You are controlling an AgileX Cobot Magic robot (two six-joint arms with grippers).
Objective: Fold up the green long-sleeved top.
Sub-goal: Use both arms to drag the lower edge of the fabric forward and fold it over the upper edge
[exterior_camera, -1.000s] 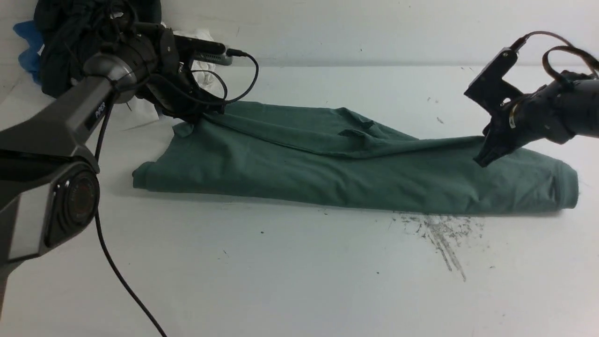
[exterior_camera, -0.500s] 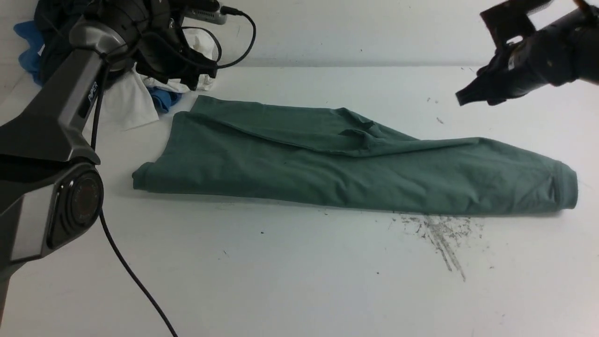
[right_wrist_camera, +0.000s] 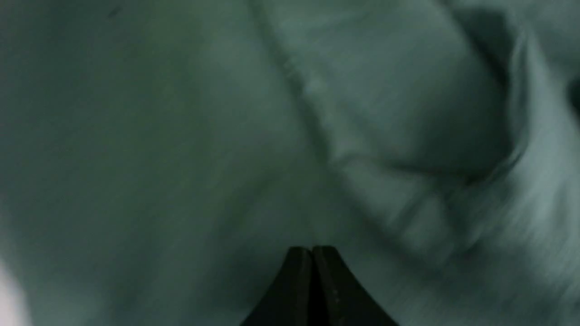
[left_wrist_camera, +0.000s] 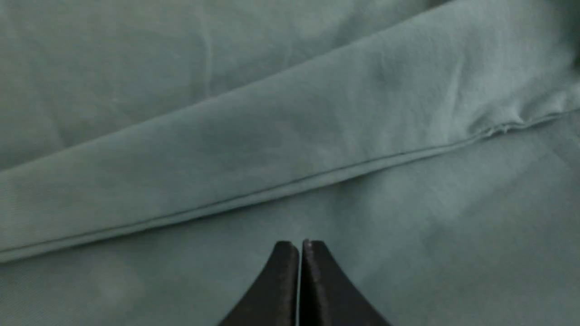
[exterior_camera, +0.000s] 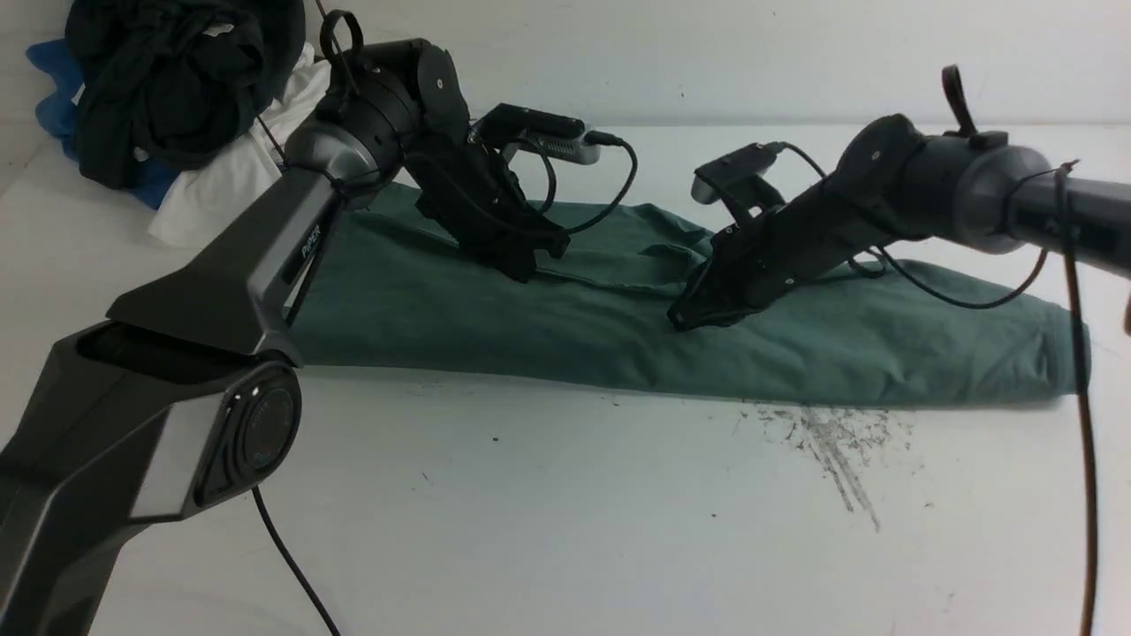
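White scuffed tabletop (exterior_camera: 565, 512) carries the muted sage-green knit long-sleeved top (exterior_camera: 884, 353), which lies as a long folded band across its middle. Both arms reach down over it. The left pincer (exterior_camera: 523, 265), tips pressed together on nothing, points beside a sleeve seam. The right pincer (exterior_camera: 685, 320), likewise pressed together, seems to touch the cloth near a rumpled fold, though blur hinders certainty. Black, white and blue garments (exterior_camera: 177, 97) sit heaped at the far left.
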